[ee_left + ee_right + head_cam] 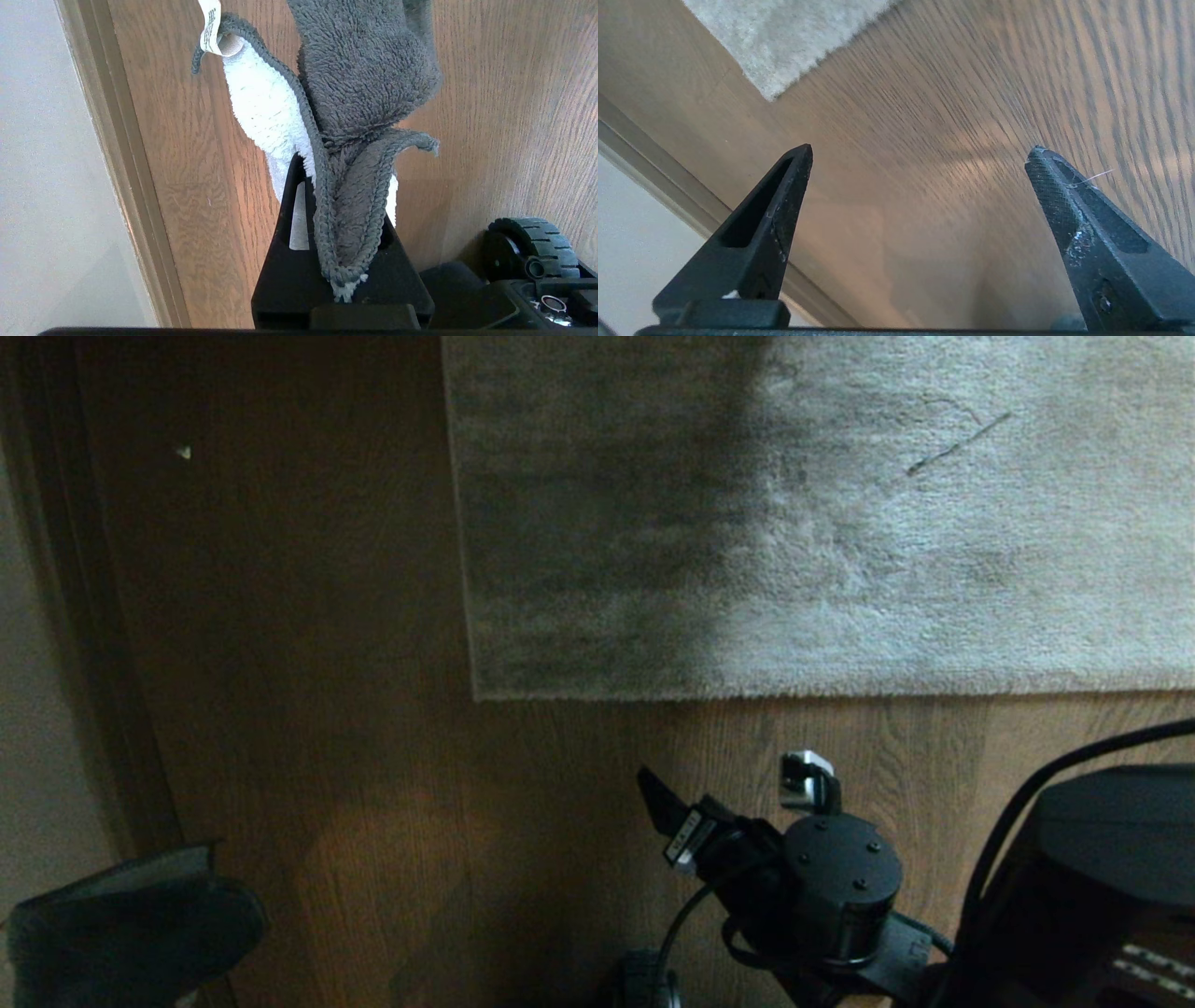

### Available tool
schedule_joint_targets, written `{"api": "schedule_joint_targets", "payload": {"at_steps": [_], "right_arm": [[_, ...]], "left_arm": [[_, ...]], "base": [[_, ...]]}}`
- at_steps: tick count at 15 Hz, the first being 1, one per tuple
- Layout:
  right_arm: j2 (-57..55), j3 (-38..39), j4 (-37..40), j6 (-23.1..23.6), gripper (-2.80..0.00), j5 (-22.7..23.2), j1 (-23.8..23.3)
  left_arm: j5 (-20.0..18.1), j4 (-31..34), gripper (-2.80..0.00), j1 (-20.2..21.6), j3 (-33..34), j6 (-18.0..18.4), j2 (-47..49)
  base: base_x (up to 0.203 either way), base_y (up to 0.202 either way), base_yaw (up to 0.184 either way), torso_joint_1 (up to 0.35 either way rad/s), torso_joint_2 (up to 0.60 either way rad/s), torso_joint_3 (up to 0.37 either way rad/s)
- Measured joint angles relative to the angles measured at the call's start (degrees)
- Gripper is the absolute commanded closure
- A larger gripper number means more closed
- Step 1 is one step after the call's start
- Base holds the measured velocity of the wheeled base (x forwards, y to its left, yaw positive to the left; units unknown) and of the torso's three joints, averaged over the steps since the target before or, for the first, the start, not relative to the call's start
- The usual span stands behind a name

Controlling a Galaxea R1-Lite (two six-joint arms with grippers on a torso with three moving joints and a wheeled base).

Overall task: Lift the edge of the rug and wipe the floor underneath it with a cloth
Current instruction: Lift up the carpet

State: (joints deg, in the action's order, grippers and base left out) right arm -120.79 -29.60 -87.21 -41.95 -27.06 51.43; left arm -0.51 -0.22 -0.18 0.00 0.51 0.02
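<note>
The grey-beige rug (840, 523) lies flat at the far side, and its rug edge (822, 693) runs straight across the brown plank floor (373, 756). Just short of that edge my right gripper (733, 784) hovers over bare floor, open and empty. The right wrist view shows its fingers wide apart (920, 150), with the rug's corner (784, 37) ahead. In the left wrist view my left gripper (345, 177) is shut on the cloth (364, 70), a grey and white rag hanging above the floor (187, 186). The left arm is parked at the lower left (131, 924).
A wall with a brown skirting board (56, 663) runs along the left side. My right arm and a cable fill the lower right, and a black wheel (532, 247) sits close to the left gripper. A small white speck (183, 452) lies on the planks.
</note>
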Motion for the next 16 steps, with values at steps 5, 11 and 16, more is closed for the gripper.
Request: {"api": "schedule_joint_targets", "payload": {"at_steps": [5,11,16], "right_arm": [[-1.47,-3.24,-0.02,4.0,-2.8,-0.22,-1.03],[-4.45,-7.57,0.04,5.23,-2.8,-0.2,-2.44],[-7.05,-13.5,0.03,8.31,-2.8,-0.11,-4.53]], "left_arm": [[-0.01,-0.02,0.0,0.0,0.0,0.03,0.0],[-0.01,-0.02,0.0,0.0,0.0,0.01,0.0],[-0.03,-0.02,0.0,0.0,0.0,0.03,0.0]], "base": [[0.0,0.0,0.0,0.0,0.0,0.0],[0.0,0.0,0.0,0.0,0.0,0.0],[0.0,0.0,0.0,0.0,0.0,0.0]]}}
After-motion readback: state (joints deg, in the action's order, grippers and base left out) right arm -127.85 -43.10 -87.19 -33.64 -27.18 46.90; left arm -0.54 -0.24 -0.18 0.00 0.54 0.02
